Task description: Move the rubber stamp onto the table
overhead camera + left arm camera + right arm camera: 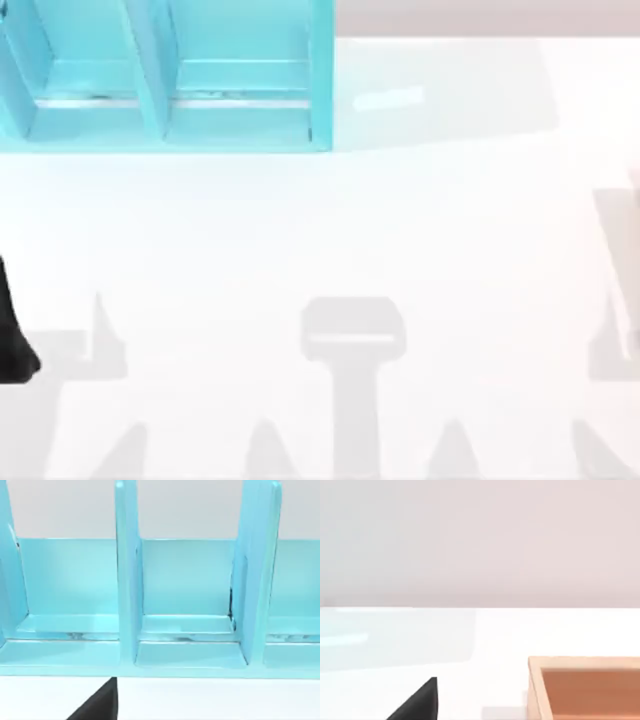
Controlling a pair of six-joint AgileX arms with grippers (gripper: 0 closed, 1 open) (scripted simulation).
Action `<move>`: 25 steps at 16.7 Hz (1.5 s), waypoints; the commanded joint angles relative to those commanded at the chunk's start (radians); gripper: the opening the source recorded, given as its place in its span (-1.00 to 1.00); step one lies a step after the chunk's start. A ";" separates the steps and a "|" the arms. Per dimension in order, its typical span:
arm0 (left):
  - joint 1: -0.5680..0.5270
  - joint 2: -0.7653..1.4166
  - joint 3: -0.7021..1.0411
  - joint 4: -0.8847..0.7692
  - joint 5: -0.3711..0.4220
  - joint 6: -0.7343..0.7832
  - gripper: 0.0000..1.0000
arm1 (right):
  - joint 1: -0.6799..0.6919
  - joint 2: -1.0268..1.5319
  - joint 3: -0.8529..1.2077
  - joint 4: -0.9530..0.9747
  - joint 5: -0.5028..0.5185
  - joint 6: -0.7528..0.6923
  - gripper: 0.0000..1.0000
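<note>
The left gripper (pixel 97 704) is facing the teal shelf unit (pixel 190 605), whose near compartments are lying bare. The right gripper (pixel 417 704) is hovering over the tabletop (pixel 485 640) near an orange-brown wooden box (pixel 585 685). I cannot tell whether either gripper is open or closed, nor where the rubber stamp is standing. Locating it first, then closing squarely around its block, is looking wisest.

The teal shelf unit (pixel 165 75) runs off the top view's upper and left edges. An orange-brown wooden box (pixel 585 687) is cut by the right wrist view's edge. A dark arm part (pixel 12 335) sits clipped at the surface's left edge.
</note>
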 joint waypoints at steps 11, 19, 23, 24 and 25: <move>0.000 0.000 0.000 0.000 0.000 0.000 1.00 | -0.155 0.466 0.395 -0.365 -0.001 -0.151 1.00; 0.000 0.000 0.000 0.000 0.000 0.000 1.00 | -0.378 1.229 0.969 -0.889 -0.002 -0.367 1.00; 0.000 0.000 0.000 0.000 0.000 0.000 1.00 | -0.463 1.521 1.191 -1.091 -0.002 -0.451 1.00; 0.000 0.000 0.000 0.000 0.000 0.000 1.00 | -0.478 1.573 1.231 -1.128 -0.002 -0.466 1.00; 0.000 0.000 0.000 0.000 0.000 0.000 1.00 | -0.491 1.615 1.264 -1.159 -0.002 -0.479 1.00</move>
